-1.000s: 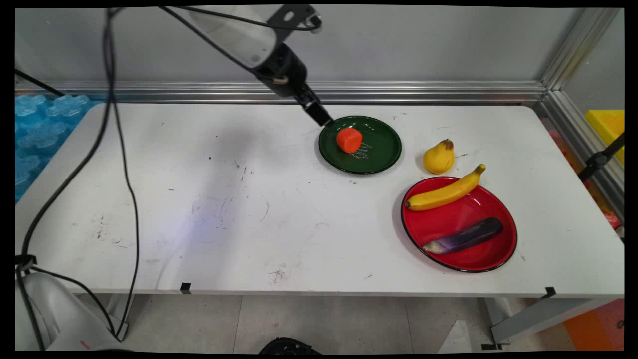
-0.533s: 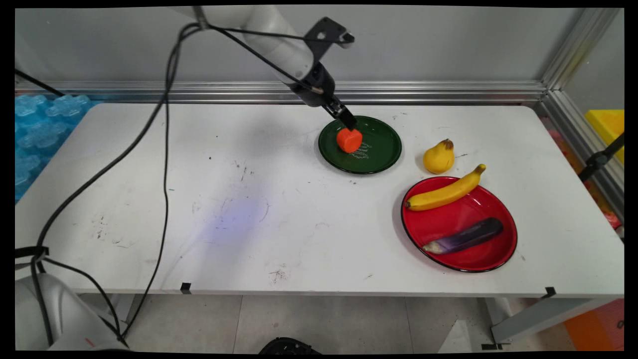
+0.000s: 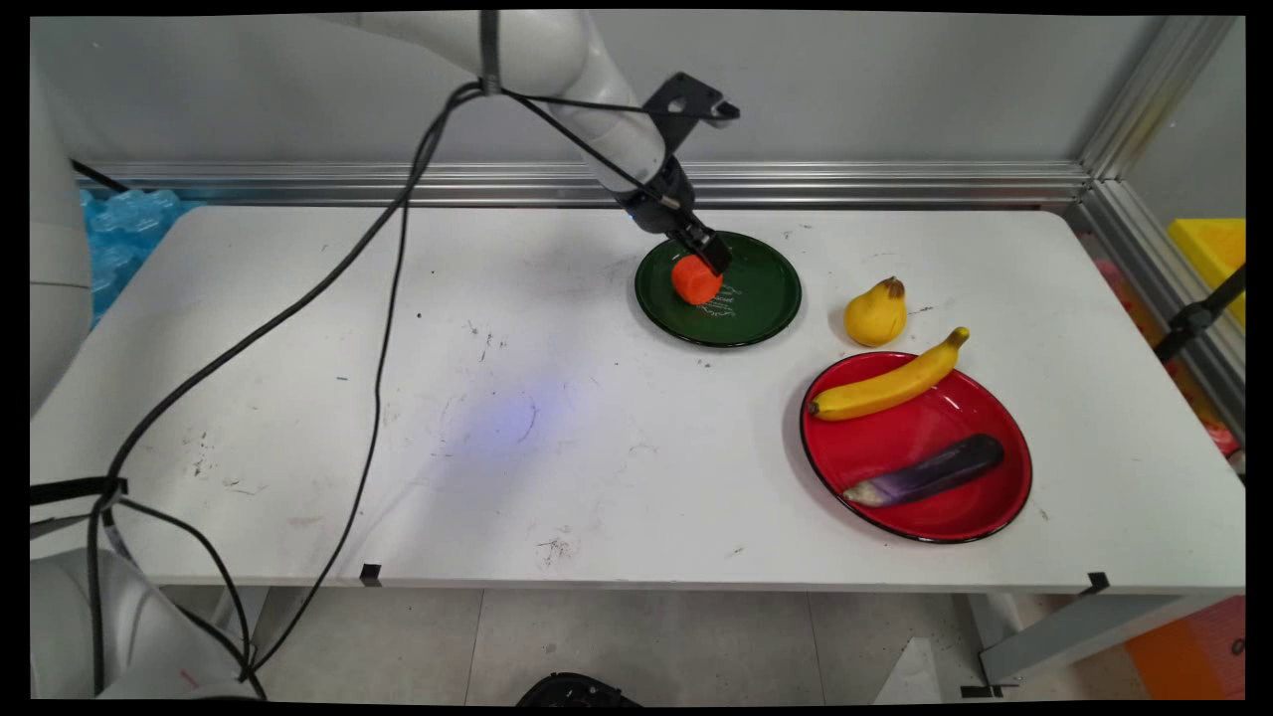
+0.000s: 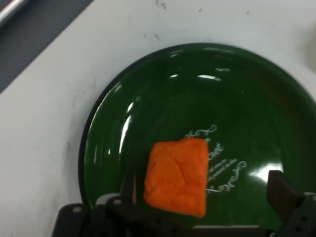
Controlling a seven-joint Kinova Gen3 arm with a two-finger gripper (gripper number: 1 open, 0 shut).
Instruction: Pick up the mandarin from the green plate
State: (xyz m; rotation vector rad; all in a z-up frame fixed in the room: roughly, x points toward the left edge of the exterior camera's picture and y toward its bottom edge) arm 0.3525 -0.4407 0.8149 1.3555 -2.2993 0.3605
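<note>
Gripper (image 3: 708, 251), fingers spread wide, straddles the orange block (image 3: 694, 280) on the green plate (image 3: 761, 298). Right of that plate: a pear (image 3: 876, 312); a red plate (image 3: 865, 457) holding banana (image 3: 888, 383) and eggplant (image 3: 927, 470).

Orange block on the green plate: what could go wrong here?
The gripper is open, with the orange block nearer one finger's opposite side, so closing might push it sideways. The green plate looks glossy; the block might slide. Tilted fingers could also scrape the plate.
</note>
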